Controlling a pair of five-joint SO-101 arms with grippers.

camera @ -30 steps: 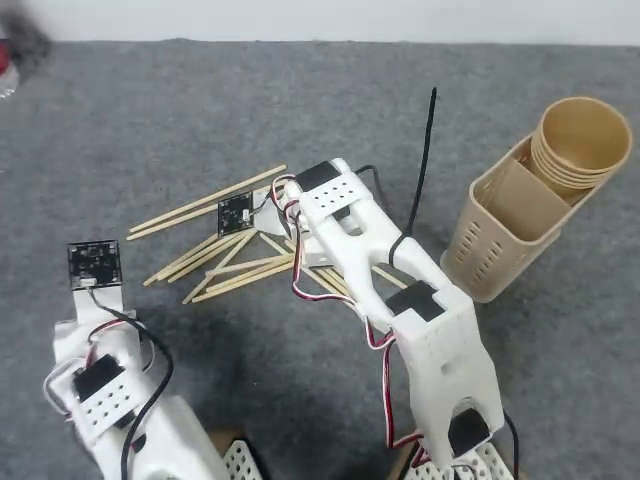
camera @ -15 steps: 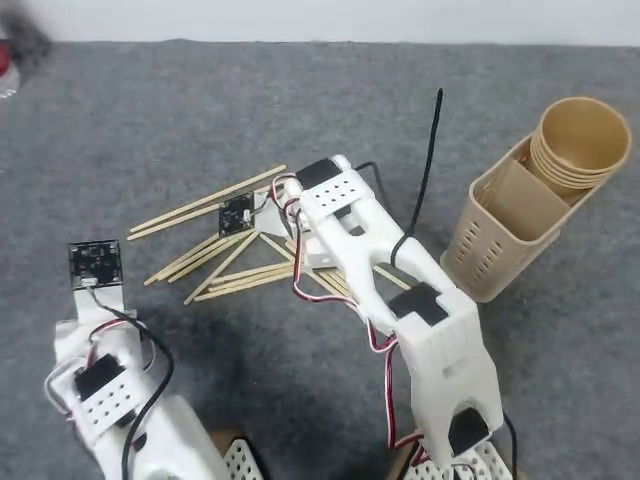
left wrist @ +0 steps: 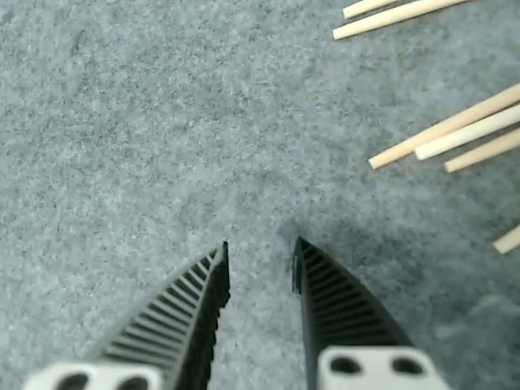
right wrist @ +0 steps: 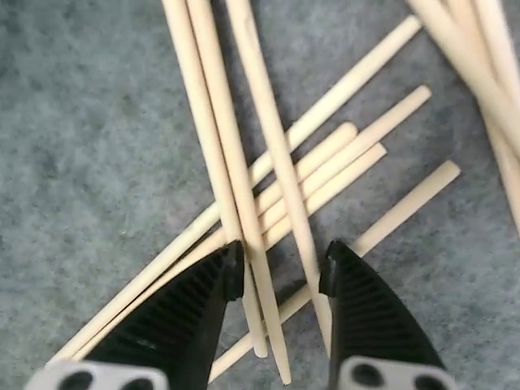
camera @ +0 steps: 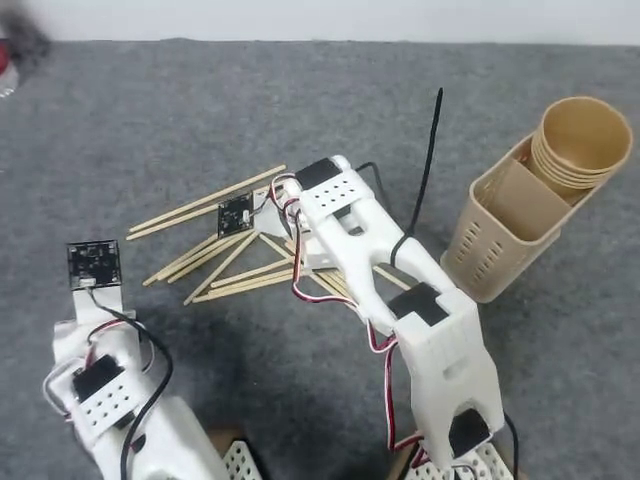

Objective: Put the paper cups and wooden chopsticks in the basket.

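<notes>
High view: wooden chopsticks (camera: 205, 200) lie scattered centre-left on the grey surface (camera: 150, 120); stacked paper cups (camera: 585, 135) already sit in the basket (camera: 495, 255) at right. Right gripper (right wrist: 282, 260) has edged slightly over the pile and settled, fingers narrowly apart astride several sticks, so a grasp seems imminent; left gripper (left wrist: 261, 244), fingers narrow, holds nothing.

Grey carpet (camera: 150, 110) with chopsticks (camera: 205, 200), basket (camera: 497, 250)
</notes>
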